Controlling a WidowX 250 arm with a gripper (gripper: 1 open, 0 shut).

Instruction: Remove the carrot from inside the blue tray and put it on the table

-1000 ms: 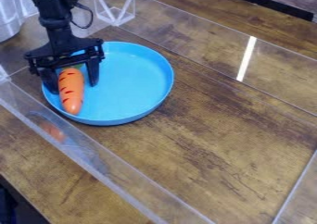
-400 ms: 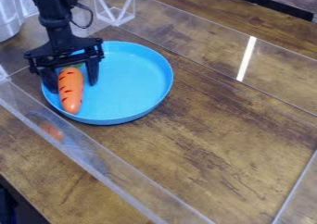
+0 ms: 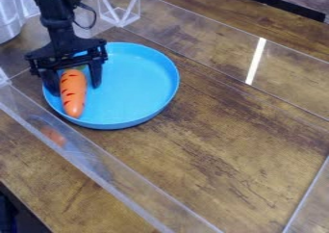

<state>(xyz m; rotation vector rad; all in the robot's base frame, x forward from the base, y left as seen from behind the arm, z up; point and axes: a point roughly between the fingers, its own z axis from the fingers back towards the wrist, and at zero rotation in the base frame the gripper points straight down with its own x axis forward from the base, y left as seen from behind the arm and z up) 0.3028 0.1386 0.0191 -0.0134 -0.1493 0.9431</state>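
Observation:
The orange carrot [image 3: 73, 93] lies inside the round blue tray [image 3: 141, 83], at the tray's left side, its tip pointing toward the front. My black gripper [image 3: 71, 75] points straight down over the carrot's upper end. It is open, with one finger on each side of the carrot. Whether the fingers touch the carrot I cannot tell. The carrot's leafy top is hidden under the gripper. The dark brown wooden table [image 3: 232, 150] carries the tray.
A clear plastic barrier [image 3: 77, 150] runs along the table's front left edge. A clear plastic corner of the barrier stands behind the tray. Bright light glare [image 3: 256, 61] streaks the clear plastic barrier to the right of the tray.

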